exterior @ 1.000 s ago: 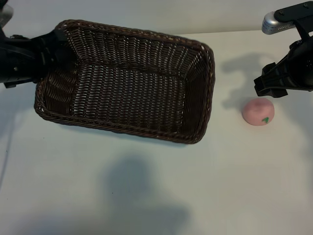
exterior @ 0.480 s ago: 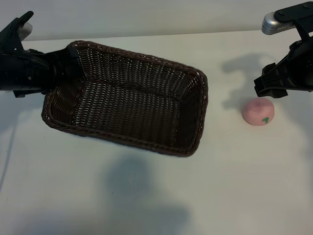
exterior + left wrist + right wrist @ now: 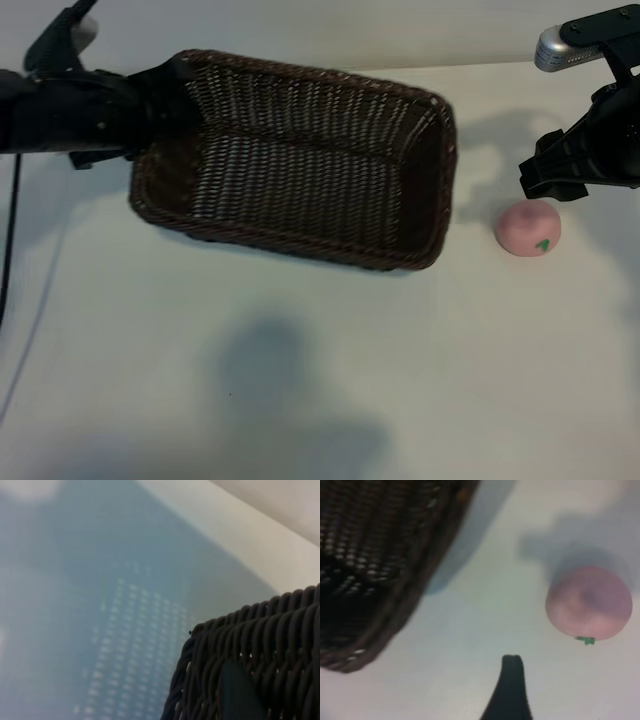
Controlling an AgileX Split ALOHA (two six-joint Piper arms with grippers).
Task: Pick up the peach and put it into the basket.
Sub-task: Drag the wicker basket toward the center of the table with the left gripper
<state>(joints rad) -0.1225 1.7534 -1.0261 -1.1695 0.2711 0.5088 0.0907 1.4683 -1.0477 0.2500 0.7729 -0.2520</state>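
Note:
The dark brown wicker basket [image 3: 432, 190] hangs tilted above the table, held at its left end by my left gripper [image 3: 148, 108], which is shut on the woven wall. In the left wrist view the weave [image 3: 260, 640] fills the near corner with one dark finger [image 3: 241, 692] inside it. The pale pink peach [image 3: 528, 228] with its green leaf mark rests on the table just right of the basket. My right gripper [image 3: 553, 180] hovers open just behind the peach, apart from it. The right wrist view shows the peach [image 3: 588, 602], the basket's end [image 3: 380, 555] and one finger [image 3: 511, 685].
The white table [image 3: 320, 380] carries a broad shadow near the front middle. The right arm's silver joint [image 3: 560, 45] sits at the far right corner. A dark cable [image 3: 8, 260] runs down the left edge.
The left arm has carried the basket to the right and farther back, so its right end is now closer to the peach. The right gripper and the peach have not moved.

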